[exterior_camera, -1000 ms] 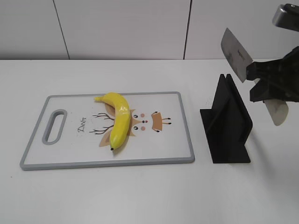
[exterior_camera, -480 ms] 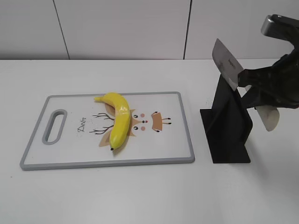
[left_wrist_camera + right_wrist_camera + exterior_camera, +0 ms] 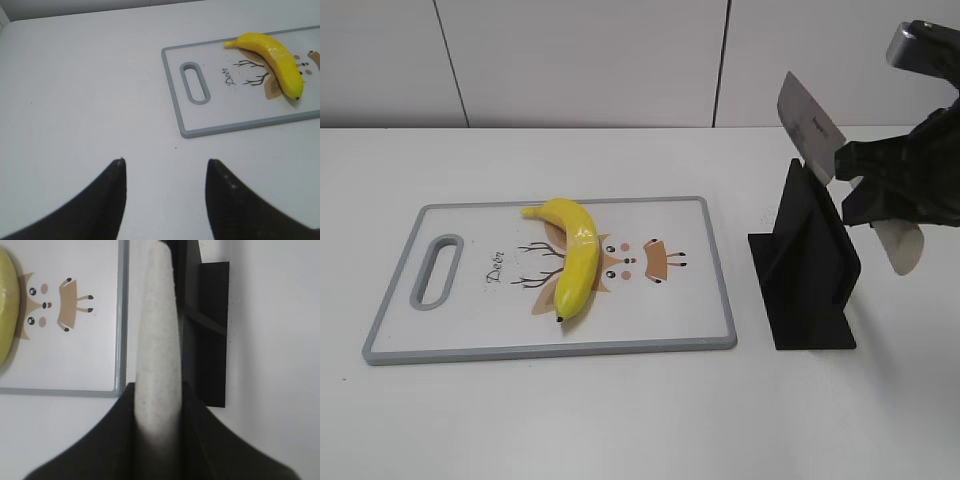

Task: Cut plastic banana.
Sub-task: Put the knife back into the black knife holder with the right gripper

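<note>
Above the black knife stand (image 3: pixel 807 262), the right gripper (image 3: pixel 880 190) holds a knife (image 3: pixel 812 128) by its pale speckled handle (image 3: pixel 157 365), jaws clenched on it from both sides; the steel blade slants up and to the left, clear of the stand's slot. Held so, the knife looks ready to be put back into the stand.

On the cutting board (image 3: pixel 650 322), the plastic banana (image 3: pixel 574 255) lies across the printed deer drawing, its stem toward the far edge and its dark tip toward the near edge. It rests loose and unsteadied, so it may roll or slide under a pressing blade.

At the left, the left gripper (image 3: pixel 166 176) hovers over bare tabletop (image 3: pixel 75 100), well apart from the board, its jaws released and grasping nothing. It is placed to come in and hold the fruit if needed.

Between knife and banana lies only open board; the stand sits just beside the board's right edge, below the blade's likely path.
</note>
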`<action>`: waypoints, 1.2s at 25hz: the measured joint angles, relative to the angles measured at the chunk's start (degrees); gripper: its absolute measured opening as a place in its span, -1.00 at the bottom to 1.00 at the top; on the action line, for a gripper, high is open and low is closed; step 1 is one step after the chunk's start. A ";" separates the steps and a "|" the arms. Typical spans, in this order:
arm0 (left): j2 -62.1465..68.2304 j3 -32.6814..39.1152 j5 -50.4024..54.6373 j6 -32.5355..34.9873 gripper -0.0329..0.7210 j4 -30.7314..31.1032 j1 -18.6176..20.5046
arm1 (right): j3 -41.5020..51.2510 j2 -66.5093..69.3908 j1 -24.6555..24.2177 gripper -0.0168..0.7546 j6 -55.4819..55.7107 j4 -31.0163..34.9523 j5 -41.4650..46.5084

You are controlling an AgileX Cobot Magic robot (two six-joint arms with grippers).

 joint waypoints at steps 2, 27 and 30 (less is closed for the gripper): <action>0.00 0.00 0.00 0.00 0.35 0.00 0.00 | 0.00 0.00 0.00 -0.52 1.27 -1.47 -0.06; 0.00 0.00 -0.09 0.00 0.34 0.22 0.00 | 0.00 3.44 0.00 -0.52 1.06 -1.83 4.68; 0.00 0.00 -0.13 0.00 0.33 0.22 0.00 | 0.00 3.73 0.00 -0.52 0.45 -0.99 4.99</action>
